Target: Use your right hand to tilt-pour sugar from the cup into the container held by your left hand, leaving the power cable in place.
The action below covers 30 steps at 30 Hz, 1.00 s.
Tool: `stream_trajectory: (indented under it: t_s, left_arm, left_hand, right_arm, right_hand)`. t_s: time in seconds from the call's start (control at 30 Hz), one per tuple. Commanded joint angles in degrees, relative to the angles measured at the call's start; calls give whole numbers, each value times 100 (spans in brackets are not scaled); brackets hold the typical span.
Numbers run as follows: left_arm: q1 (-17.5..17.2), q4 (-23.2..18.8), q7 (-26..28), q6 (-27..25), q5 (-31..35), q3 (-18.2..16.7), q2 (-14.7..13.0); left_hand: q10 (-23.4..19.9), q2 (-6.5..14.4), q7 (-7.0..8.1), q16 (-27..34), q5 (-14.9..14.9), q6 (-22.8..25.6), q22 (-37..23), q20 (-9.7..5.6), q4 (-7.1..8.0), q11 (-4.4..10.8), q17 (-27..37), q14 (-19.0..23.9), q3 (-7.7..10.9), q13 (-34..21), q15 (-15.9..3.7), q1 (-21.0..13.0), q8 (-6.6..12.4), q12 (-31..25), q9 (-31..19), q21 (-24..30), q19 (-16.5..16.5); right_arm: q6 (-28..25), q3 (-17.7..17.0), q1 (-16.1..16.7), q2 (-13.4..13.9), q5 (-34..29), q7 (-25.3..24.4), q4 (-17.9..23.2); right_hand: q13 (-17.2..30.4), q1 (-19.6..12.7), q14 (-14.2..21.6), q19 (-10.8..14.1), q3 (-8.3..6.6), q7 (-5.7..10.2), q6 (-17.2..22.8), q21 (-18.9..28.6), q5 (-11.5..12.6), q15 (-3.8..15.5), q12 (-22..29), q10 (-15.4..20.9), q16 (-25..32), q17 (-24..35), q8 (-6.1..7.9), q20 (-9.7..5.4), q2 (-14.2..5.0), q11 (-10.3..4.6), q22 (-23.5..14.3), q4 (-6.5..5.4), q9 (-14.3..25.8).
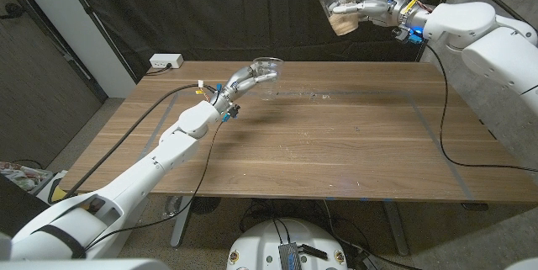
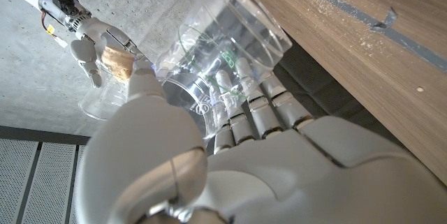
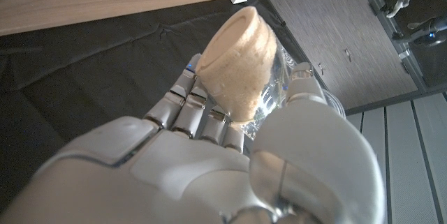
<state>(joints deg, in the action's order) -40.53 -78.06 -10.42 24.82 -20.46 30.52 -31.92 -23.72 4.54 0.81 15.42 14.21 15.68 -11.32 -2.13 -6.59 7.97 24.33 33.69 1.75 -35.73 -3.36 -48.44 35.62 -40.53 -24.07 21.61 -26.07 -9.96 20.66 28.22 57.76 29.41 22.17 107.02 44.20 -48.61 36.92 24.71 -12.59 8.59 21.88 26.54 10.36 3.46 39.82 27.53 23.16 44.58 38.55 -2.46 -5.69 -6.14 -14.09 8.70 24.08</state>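
Observation:
My right hand (image 1: 366, 6) grips a clear plastic cup (image 1: 338, 2) high above the table's far right part, well off the surface. Brown sugar (image 1: 342, 24) fills the cup's bottom; in the right wrist view the sugar (image 3: 241, 63) sits packed against my fingers (image 3: 188, 109). My left hand (image 1: 246, 77) holds a clear empty container (image 1: 269, 70) well above the table's far middle-left. In the left wrist view the container (image 2: 223, 56) lies across my left fingers (image 2: 255, 109), and the right hand (image 2: 98, 46) with its cup (image 2: 115, 63) shows farther off. Cup and container are far apart.
A white power strip (image 1: 166, 61) sits at the table's (image 1: 336, 152) far left corner. A black cable (image 1: 454, 148) drapes from the right arm over the table's right side, and another runs along the left arm (image 1: 181, 106). Black curtains hang behind.

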Motion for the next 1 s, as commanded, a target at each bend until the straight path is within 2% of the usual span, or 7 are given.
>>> stream_trajectory:
  t_s: [0.03, 0.4, 0.77, 1.0]
  left_arm:
    - [-22, 69, -157, 149, -50, 21, 10]
    - [-32, 221, -226, 333, -82, 3, 45]
    - [63, 503, -370, 548, -88, 25, 115]
    - [116, 676, -477, 713, -112, 47, 181]
  left_hand:
    - [-53, 30, -68, -19, 42, 13, -25, -49, -42, -4, 24, 47, 12, -36, -543, -44, 37, -36, -21, -12, -26]
    - [-44, 3, -47, -44, 67, 1, -24, -57, -35, -7, 46, 47, -14, -64, -567, -44, 52, -59, -42, -17, -25]
    - [-57, -7, -55, -64, 98, -3, -24, -63, -34, -14, 68, 52, -29, -94, -586, -60, 71, -93, -63, -21, -26]
    - [-39, -20, -14, -77, 113, -14, -24, -66, -24, 11, 82, 57, -47, -115, -601, -52, 81, -104, -79, -28, -14]
  right_arm:
    - [-609, 530, -620, -98, -398, 517, 197]
    - [-844, 1101, -1282, -429, -952, 1057, 54]
    - [-1000, 1403, -1571, -623, -1313, 1321, 75]
    - [-1181, 1548, -1727, -645, -1543, 1491, 233]
  right_hand:
    - [28, -177, -14, -6, -47, -58, 47, 58, -9, 1002, -2, 11, 31, 42, -3, -485, -80, 22, -20, 24, 22]
    - [53, -247, 16, 12, -49, -126, 121, 83, -13, 995, 9, 64, 88, 104, 17, -464, -70, 48, -19, 30, 45]
    - [81, -342, 27, 24, -55, -194, 166, 107, 6, 999, 13, 101, 131, 155, 28, -446, -44, 93, -16, 48, 72]
    - [64, -298, 61, 57, -24, -207, 262, 133, 23, 967, 15, 186, 129, 146, 53, -419, -5, 102, -11, 2, 75]
